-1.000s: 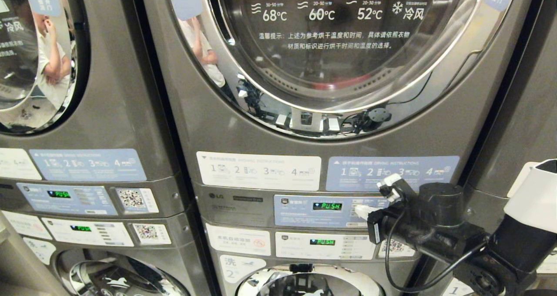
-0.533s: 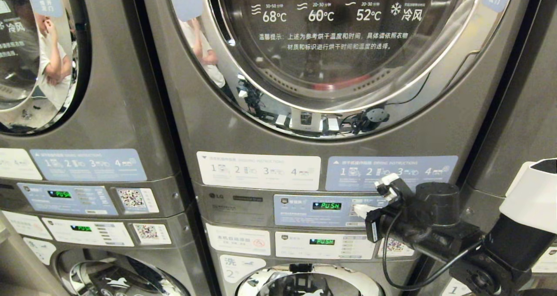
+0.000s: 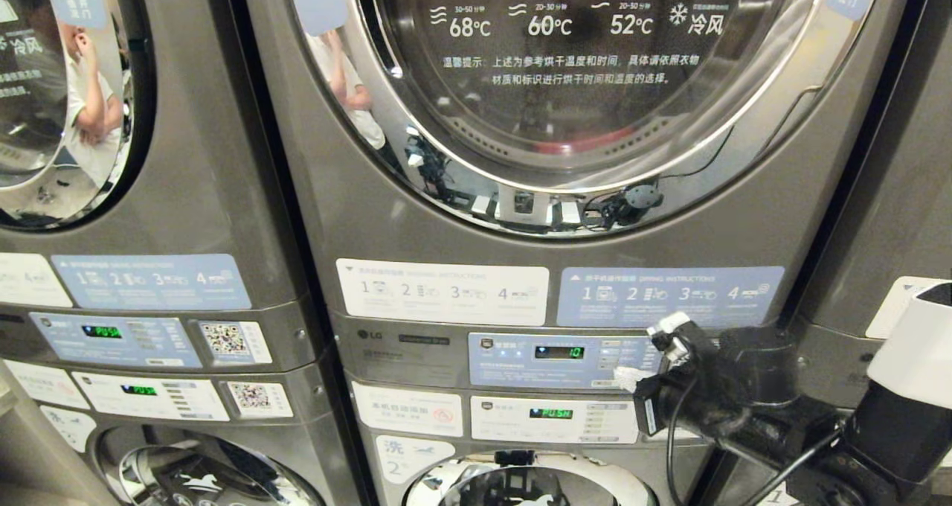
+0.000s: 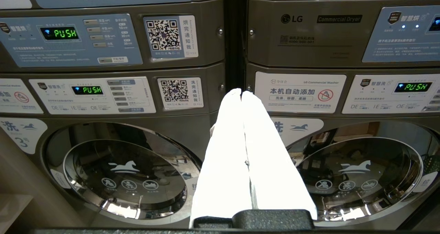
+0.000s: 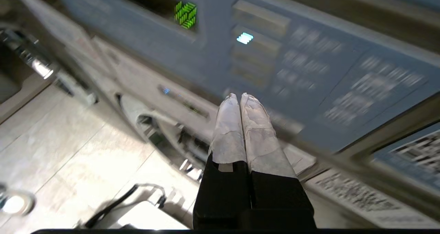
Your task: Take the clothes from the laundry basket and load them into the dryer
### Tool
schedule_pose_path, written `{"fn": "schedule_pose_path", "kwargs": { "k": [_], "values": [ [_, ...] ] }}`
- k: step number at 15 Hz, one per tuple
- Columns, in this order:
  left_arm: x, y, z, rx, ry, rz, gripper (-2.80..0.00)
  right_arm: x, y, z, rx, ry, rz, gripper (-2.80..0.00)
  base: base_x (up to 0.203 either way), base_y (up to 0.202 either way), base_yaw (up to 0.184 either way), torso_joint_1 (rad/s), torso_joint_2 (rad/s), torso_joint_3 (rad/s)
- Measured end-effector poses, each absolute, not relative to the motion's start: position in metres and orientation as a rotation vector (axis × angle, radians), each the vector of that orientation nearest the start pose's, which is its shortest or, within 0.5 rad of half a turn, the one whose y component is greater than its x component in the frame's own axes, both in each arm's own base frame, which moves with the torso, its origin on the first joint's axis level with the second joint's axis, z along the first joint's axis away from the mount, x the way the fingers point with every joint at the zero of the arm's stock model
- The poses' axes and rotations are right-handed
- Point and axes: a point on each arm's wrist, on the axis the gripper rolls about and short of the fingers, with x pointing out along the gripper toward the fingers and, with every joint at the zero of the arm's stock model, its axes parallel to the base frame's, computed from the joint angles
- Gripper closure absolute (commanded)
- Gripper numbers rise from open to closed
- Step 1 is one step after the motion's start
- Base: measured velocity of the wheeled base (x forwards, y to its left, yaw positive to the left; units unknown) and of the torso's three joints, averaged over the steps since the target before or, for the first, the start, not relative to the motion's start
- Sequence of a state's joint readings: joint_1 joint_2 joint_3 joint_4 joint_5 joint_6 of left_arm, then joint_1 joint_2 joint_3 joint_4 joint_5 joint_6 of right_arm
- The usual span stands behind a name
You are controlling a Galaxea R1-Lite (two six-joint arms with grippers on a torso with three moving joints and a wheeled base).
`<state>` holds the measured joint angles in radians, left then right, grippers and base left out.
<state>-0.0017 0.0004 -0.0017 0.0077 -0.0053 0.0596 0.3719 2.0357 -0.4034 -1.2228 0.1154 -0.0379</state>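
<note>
The right gripper point(image 3: 631, 376), jaws clenched on nothing, is prodding the dryer point(image 3: 461, 193) control panel point(image 3: 520, 361). Clothes point(image 3: 576, 147) are sitting inside the drum, above the jaws. Loading looks done; starting is next.

The dryer door point(image 3: 580, 82) sits above two instruction labels point(image 3: 442, 292), and the control panel point(image 3: 554, 360) lies just below these. The right gripper point(image 3: 628, 377) meets that panel's right end. A washer panel point(image 3: 554, 420) lies beneath, over the washer door point(image 3: 528, 484). Another stack point(image 3: 141, 231) stands to the left.
</note>
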Motion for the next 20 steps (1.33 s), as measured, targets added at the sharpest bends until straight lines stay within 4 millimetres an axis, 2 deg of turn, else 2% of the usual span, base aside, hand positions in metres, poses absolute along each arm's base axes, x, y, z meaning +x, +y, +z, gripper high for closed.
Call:
{"fn": "schedule_pose_path", "kwargs": {
  "k": [4, 7, 12, 20],
  "values": [
    [-0.023, 0.000, 0.075, 0.060, 0.006, -0.007, 0.00, 0.254, 0.103, 0.041, -0.094, 0.468, 0.508, 0.00, 0.000, 0.000, 0.000, 0.000, 0.00, 0.000],
    [-0.023, 0.000, 0.075, 0.060, 0.006, -0.008, 0.00, 0.249, 0.101, 0.034, -0.095, 0.504, 0.506, 0.00, 0.000, 0.000, 0.000, 0.000, 0.00, 0.000],
    [-0.023, 0.000, 0.075, 0.060, 0.006, -0.008, 0.00, 0.252, 0.108, 0.025, -0.024, 0.520, 0.496, 0.00, 0.000, 0.000, 0.000, 0.000, 0.00, 0.000],
    [-0.023, 0.000, 0.075, 0.060, 0.006, -0.007, 0.00, 0.262, 0.123, 0.016, -0.018, 0.513, 0.429, 0.00, 0.000, 0.000, 0.000, 0.000, 0.00, 0.000]
  ]
}}
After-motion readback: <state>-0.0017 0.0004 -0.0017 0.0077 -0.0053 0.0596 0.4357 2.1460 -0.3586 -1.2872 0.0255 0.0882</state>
